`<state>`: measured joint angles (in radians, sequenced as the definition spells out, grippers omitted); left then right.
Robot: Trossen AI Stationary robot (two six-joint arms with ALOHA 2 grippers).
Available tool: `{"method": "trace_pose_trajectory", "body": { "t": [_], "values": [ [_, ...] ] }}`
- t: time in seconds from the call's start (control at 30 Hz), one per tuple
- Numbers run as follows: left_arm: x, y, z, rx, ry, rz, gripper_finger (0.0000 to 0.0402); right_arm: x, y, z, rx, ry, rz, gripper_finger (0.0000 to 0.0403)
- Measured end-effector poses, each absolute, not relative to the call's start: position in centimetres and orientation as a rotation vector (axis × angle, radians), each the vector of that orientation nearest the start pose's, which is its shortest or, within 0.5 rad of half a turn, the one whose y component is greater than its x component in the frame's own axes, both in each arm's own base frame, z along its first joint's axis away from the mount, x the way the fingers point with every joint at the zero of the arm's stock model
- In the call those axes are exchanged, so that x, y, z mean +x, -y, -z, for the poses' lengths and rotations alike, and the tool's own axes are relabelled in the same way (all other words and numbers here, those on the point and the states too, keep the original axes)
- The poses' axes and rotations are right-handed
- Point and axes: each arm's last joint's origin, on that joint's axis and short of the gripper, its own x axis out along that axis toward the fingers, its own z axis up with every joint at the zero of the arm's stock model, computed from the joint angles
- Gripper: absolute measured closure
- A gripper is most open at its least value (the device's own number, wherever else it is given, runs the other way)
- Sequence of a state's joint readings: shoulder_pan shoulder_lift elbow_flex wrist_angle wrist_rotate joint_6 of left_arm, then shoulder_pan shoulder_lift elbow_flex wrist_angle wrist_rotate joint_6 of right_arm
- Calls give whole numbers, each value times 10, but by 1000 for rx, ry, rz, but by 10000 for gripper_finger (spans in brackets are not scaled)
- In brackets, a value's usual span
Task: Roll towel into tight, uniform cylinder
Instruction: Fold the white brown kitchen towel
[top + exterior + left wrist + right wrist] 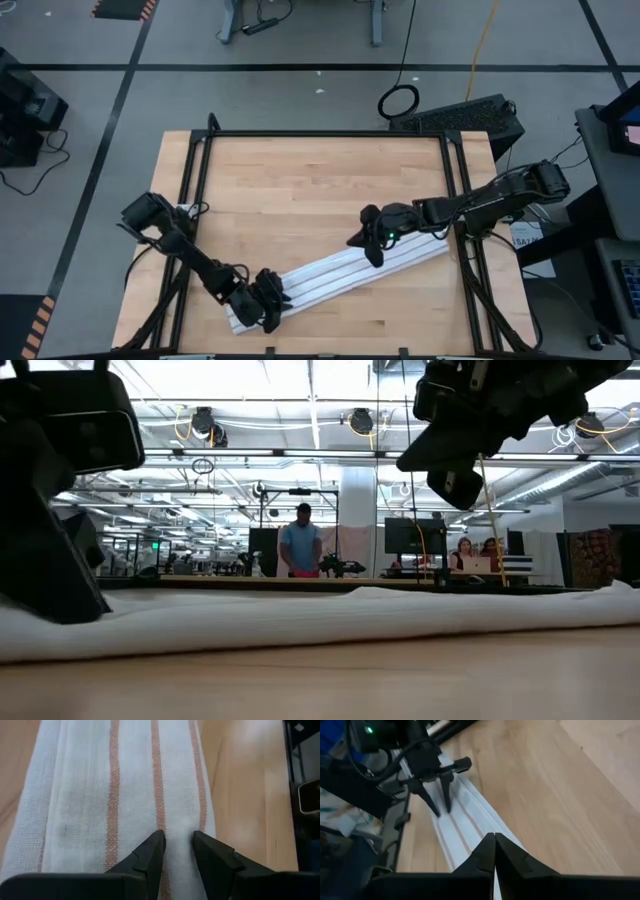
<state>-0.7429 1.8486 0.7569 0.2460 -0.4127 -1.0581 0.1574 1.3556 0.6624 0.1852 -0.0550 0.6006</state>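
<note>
Across the desk (300, 180) front the towel (340, 272) lies as a flat folded strip, long axis running from L gripper (268, 310) to R gripper (372, 248). Your L jaws sit part open on the near end, pinching nothing I can confirm; R jaws shut, empty, over the far part. Roll along that axis, L end first
</note>
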Motion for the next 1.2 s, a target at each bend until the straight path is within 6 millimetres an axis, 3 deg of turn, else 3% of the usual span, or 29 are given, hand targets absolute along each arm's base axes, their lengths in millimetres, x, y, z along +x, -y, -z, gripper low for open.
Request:
{"method": "trace_pose_trajectory", "body": {
  "t": [0.17, 0.33, 0.43, 0.57, 0.77, 0.97, 1.2],
  "values": [
    [252, 200, -98, -547, -781, -88, 282, 269, -41, -199, 511, -613, -37, 403],
    [251, 194, -126, -648, -830, 5, 282, 269, -36, -201, 552, -622, -106, 403],
    [243, 196, -149, -738, -822, 31, 293, 269, -37, -201, 561, -631, -139, 403],
    [223, 205, -160, -784, -846, 7, 336, 268, -39, -201, 568, -638, -157, 403],
    [200, 224, -143, -687, -951, 17, 395, 267, -44, -200, 564, -653, -172, 403],
    [183, 228, -120, -669, -1047, -77, 388, 253, -45, -182, 679, -900, -50, 403],
    [176, 233, -120, -740, -1113, -52, 386, 239, -43, -179, 726, -1029, 22, 403]
  ]
}}
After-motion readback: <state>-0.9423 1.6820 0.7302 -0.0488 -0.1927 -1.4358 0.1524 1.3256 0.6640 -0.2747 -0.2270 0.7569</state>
